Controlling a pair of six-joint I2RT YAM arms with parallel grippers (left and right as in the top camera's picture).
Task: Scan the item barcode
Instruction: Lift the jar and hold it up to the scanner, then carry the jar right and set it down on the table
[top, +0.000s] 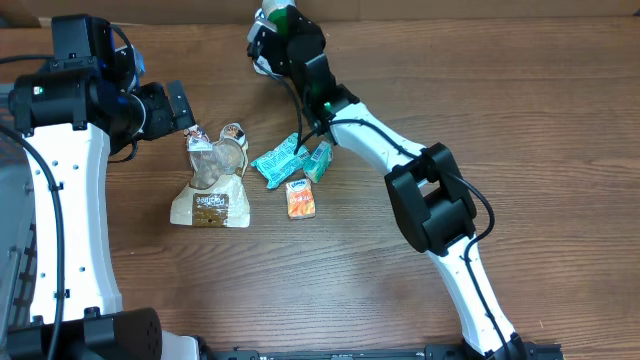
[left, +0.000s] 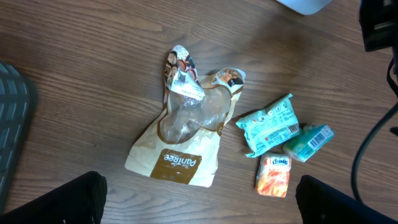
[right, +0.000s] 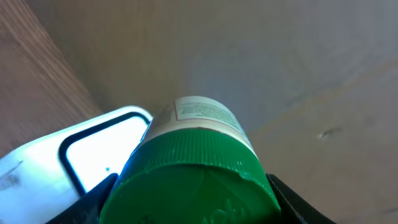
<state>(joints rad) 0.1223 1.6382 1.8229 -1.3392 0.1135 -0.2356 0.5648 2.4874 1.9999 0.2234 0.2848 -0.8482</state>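
We judge the scanning step itself to be in hand. The right tool (top: 270, 28) is clamped on a green-capped bottle (right: 198, 177), one finger showing at each side of the cap in its wrist view. The bottle's white printed label faces away from the tool, toward the far edge of the desk (top: 560, 100). Just beside the bottle, to the left as this tool's camera sees it, sits a white scanner (right: 68, 158) with a dark-outlined window. We cannot make out a barcode on the part of the label that shows.

The left tool (top: 183, 108) hangs with its fingers wide apart and nothing between them. Below it on the desk lie a brown pouch (left: 186, 134), a teal packet (left: 268, 124) and an orange packet (left: 274, 175).

Next, we think the right tool needs to carry the bottle away from the scanner to the right and set it down on the desk.
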